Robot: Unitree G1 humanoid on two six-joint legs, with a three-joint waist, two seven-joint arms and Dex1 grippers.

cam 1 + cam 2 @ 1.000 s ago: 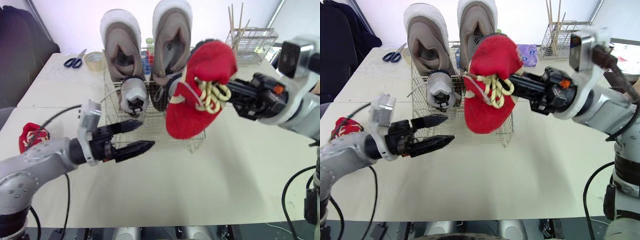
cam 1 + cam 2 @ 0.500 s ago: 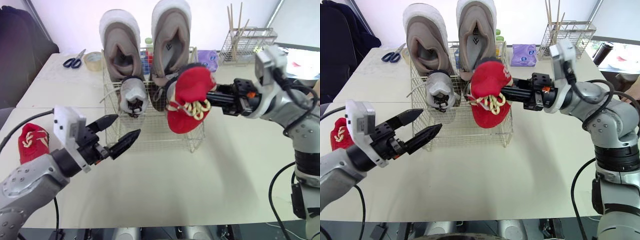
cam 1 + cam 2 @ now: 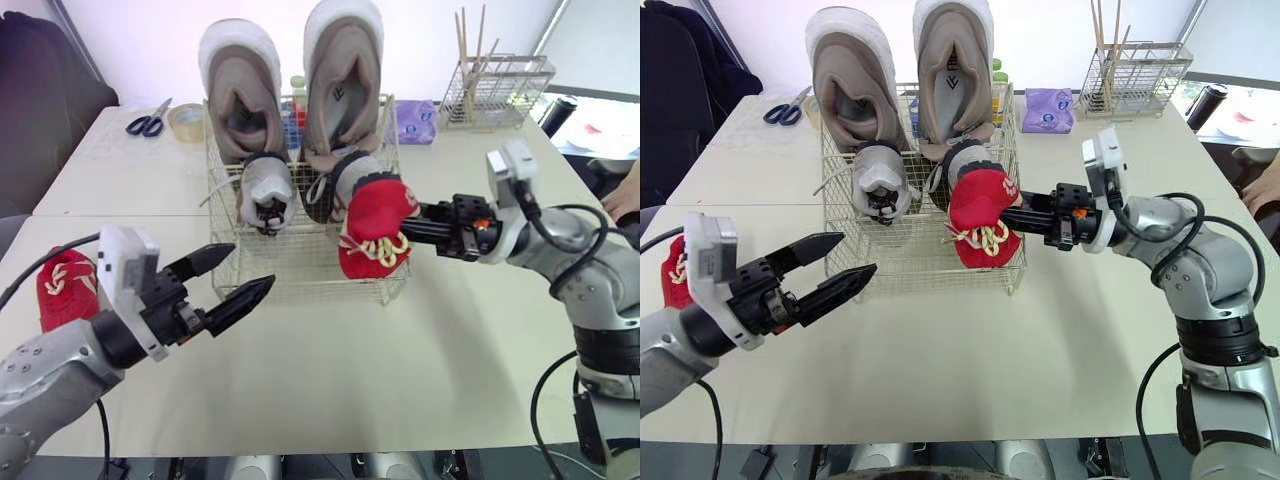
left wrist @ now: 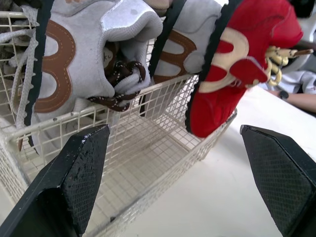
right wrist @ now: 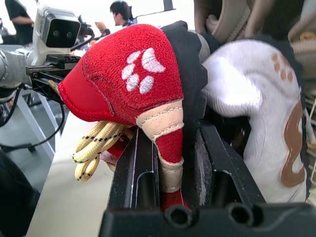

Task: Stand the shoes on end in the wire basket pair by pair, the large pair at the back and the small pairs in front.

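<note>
At the four o'clock corner of the wire basket [image 3: 920, 270], the red shoe [image 3: 983, 215] hangs toe-down and slightly tilted, its middle pinched between the fingers of the right hand [image 3: 1018, 216]. Just beyond it at twelve o'clock stands the small grey pair [image 3: 880, 180], with the large pair [image 3: 952, 70] at the back. I would lower the shoe until the toe bears on the mesh, lean its sole on the grey shoe, and only then let go, leaving room at nine o'clock for its mate. The left hand [image 3: 855, 255] hovers spread at the basket's eight o'clock, free to steady it. The other red shoe [image 3: 62, 285] lies on the bench [image 3: 1060, 350] at nine o'clock.
</note>
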